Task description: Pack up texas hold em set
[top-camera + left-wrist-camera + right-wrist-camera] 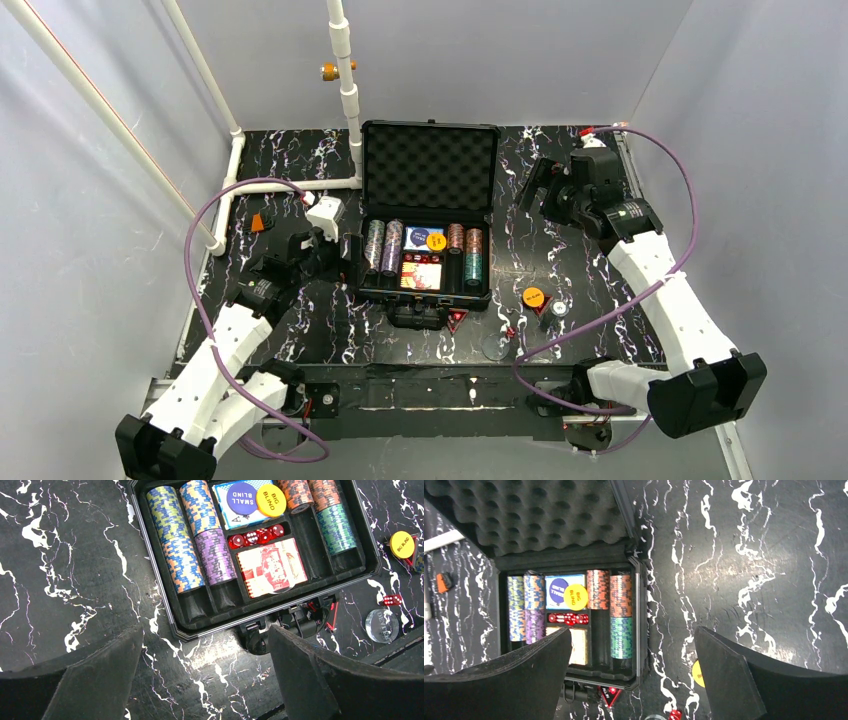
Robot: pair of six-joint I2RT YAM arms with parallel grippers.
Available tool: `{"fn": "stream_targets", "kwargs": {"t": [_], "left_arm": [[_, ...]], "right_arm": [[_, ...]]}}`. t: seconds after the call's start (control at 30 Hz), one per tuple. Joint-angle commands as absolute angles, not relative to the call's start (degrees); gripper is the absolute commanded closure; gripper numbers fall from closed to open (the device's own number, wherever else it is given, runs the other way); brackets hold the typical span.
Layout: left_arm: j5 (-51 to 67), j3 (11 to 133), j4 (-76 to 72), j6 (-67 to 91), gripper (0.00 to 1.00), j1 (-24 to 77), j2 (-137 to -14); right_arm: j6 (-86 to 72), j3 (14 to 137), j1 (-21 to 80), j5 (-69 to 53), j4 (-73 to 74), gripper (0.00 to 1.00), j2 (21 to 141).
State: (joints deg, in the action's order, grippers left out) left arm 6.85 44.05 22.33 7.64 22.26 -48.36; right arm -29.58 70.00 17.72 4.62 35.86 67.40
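The texas hold em set's black case (362, 262) lies open mid-table, its foam-lined lid (430, 165) laid back. Chip rows (175, 540), a card deck (270, 567), red dice (255, 536) and a yellow disc (270, 500) sit inside. On the table at the front right lie another yellow disc (533, 296), a clear disc (494, 346), a red die (391, 600) and a red triangle (610, 695). My left gripper (205, 635) hovers open by the case's front-left corner. My right gripper (631, 635) hangs open above the table to the right of the case. Neither holds anything.
A white pipe frame (345, 90) stands at the back left. A small orange block (259, 223) lies left of the case. The case handle (418, 316) juts toward the table's front edge. Grey walls enclose the table.
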Motion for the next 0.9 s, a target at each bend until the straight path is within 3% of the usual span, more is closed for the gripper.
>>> {"fn": "stream_targets", "kwargs": {"t": [0.0, 0.4, 0.87], "left_arm": [[7.22, 45.57, 22.85, 7.03, 0.06, 22.52, -47.33], [9.91, 45.44, 23.10, 6.42, 0.10, 27.04, -48.69], [-0.07, 48.07, 27.36, 11.54, 0.14, 49.87, -55.99]], "right_arm": [[-28.13, 72.06, 17.75, 7.18, 39.16, 0.00, 67.20], [-27.63, 68.51, 17.80, 4.97, 42.49, 0.00, 66.33], [-24.85, 62.52, 18.26, 0.53, 44.51, 0.00, 68.65]]}}
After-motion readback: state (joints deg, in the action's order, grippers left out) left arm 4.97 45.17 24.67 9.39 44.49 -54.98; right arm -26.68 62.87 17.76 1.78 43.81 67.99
